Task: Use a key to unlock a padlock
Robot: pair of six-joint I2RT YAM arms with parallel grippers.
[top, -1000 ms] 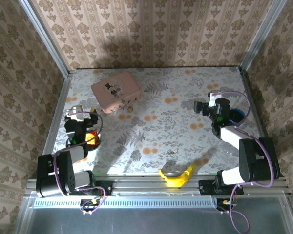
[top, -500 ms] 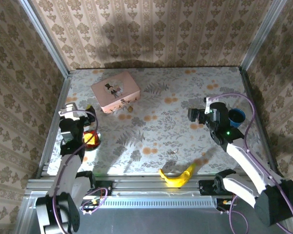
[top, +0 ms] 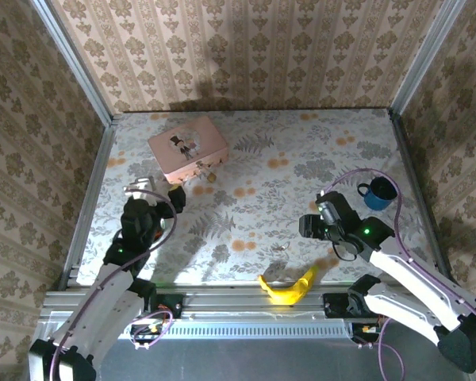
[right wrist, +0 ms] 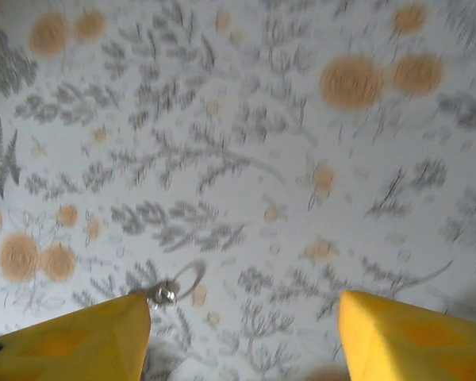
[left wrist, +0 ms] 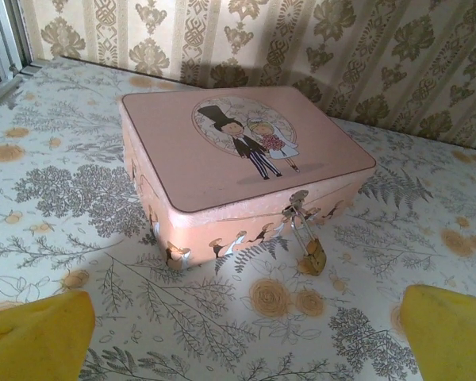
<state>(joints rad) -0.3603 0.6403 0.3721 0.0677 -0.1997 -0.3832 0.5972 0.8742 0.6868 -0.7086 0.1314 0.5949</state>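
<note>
Both arms have left the sides of the table. Your left arm has swung from the left edge toward the pink tin (top: 188, 147). Your right arm has come away from the blue cup (top: 378, 193) toward the near middle of the table.

The left gripper (left wrist: 242, 332) is released, with its two yellow fingers wide apart and nothing between them. It looks straight at the padlock (left wrist: 311, 258), which hangs by its thin shackle from the clasp on the near side of the tin, its brass body leaning down to the table. I judge this arm is placed so to steady the lock later.

The right gripper (right wrist: 242, 337) also holds nothing, and its fingers stand apart above the bare cloth. The key (right wrist: 165, 294) lies flat on the table with its small ring, a little beyond the banana (top: 287, 287). In the right wrist view it is just beside the tip of one finger, not in the gap. I cannot tell if it touches that finger.

So the step in hand is probably picking up the key. You would need to shift the gripper sideways first, because a thin flat key can slip away easily.
</note>
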